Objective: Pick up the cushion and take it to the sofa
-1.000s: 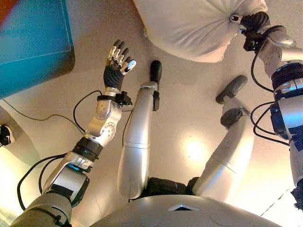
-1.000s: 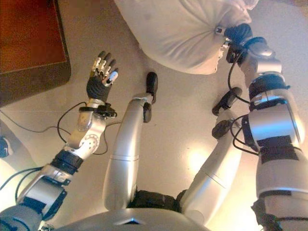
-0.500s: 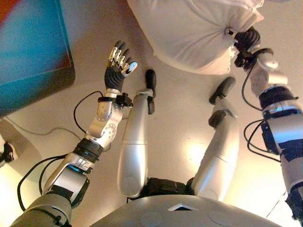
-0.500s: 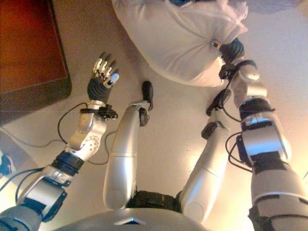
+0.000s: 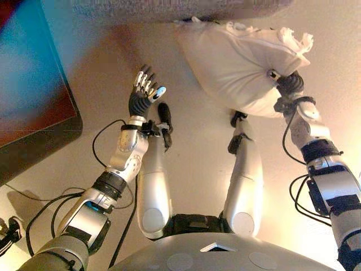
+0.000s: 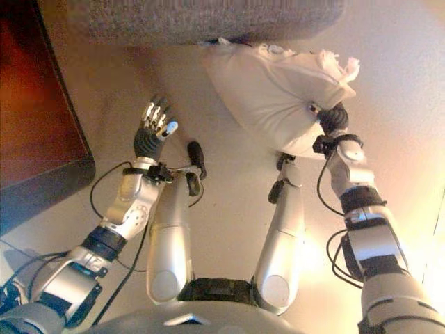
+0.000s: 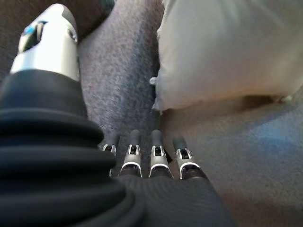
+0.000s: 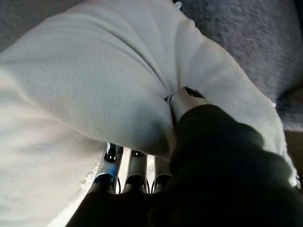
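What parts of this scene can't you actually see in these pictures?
- Sofa: both eye views cut it off at the top edge, so only its grey front strip shows.
- Right hand: its fingertips are buried in the white cushion in the right wrist view.
- Dark furniture: cut off by the left edge; unidentifiable.

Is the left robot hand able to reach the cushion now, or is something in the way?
Probably yes. The left robot hand is open and empty beside the cushion, which the right robot hand holds. Only bare floor lies between them.
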Controlling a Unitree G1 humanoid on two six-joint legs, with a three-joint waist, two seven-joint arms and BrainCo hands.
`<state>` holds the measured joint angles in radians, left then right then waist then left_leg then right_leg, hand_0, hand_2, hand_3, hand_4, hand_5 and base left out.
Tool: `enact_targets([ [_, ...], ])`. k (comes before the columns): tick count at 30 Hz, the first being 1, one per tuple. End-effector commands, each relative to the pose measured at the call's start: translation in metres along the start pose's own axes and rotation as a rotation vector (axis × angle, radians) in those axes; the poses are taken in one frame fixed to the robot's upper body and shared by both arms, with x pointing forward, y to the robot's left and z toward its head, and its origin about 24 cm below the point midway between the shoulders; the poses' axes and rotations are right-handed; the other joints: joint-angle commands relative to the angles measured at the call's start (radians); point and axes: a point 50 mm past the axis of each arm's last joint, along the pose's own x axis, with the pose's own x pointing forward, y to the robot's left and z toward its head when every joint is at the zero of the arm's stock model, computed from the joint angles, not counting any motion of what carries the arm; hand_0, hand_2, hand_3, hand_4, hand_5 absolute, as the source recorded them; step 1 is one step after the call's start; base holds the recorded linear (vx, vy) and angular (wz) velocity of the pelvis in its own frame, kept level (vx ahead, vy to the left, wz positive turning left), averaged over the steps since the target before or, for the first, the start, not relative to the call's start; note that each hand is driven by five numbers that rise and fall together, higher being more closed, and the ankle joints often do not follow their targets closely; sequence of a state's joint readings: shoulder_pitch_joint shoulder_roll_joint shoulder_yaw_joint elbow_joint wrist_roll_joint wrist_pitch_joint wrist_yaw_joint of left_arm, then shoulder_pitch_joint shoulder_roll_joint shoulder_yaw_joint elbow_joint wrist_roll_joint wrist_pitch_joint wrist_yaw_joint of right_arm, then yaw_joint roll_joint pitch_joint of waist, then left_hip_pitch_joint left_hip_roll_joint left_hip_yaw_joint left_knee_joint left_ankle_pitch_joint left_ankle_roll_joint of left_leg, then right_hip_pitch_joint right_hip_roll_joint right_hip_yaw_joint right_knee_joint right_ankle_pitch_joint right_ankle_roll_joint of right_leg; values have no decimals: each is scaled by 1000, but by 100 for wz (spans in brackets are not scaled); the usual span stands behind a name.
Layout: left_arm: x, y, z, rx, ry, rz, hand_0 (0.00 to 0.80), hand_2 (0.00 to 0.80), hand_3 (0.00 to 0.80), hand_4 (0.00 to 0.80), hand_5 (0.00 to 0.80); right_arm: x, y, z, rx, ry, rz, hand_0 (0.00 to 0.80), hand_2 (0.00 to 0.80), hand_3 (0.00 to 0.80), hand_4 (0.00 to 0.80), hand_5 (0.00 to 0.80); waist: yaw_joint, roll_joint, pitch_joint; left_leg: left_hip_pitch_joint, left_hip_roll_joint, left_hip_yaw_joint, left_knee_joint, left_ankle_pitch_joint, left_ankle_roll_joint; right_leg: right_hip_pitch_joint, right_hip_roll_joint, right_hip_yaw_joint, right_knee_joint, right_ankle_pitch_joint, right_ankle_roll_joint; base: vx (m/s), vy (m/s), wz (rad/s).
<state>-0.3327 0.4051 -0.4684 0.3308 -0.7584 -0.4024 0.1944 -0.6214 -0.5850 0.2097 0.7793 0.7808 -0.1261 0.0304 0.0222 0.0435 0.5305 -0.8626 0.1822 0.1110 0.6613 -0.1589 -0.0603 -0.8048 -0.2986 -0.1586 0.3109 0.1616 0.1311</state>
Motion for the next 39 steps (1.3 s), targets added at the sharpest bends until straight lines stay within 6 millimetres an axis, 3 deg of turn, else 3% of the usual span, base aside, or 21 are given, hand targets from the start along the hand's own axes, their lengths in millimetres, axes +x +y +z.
enact_targets([
  [1,-14,7,-2,40,-6,-27,0,0,0,0,0,-1,2,63,98,-319,16,800,800,800,800,800,3,-36,-10,112,27,-27,-124,36,-43,64,-63,-14,9,-30,106,81,-61,-4],
  [13,-40,33,-29,59,152,-3,0,0,0,0,0,-27,-21,36,-192,-211,-131,800,800,800,800,800,-14,-85,-19,459,14,38,-276,77,-21,399,-52,-19,-115,-24,95,96,-36,-5],
  [19,-67,40,-55,44,296,-15,0,0,0,0,0,-46,-27,16,-211,-157,-134,800,800,800,800,800,-26,-109,-139,652,8,67,-403,90,-18,575,-19,-22,-207,-28,87,206,-14,1],
  [24,-92,44,-72,21,415,13,0,0,0,0,0,-63,-27,2,-360,-97,-50,800,800,800,800,800,-35,-132,-262,792,12,98,-501,104,-18,691,13,-27,-268,-35,84,264,-43,-5],
  [29,-110,49,-86,27,501,31,0,0,0,0,0,-71,-32,5,-393,-43,31,800,800,800,800,800,-45,-150,-347,869,20,118,-530,101,-21,744,31,-27,-276,-48,77,176,-47,-7],
  [39,-118,50,-96,-34,546,66,0,0,0,0,0,-73,-30,9,-289,-41,91,800,800,800,800,800,-77,-147,-422,974,33,140,-547,81,-32,804,70,10,-265,-94,45,107,-38,-4],
])
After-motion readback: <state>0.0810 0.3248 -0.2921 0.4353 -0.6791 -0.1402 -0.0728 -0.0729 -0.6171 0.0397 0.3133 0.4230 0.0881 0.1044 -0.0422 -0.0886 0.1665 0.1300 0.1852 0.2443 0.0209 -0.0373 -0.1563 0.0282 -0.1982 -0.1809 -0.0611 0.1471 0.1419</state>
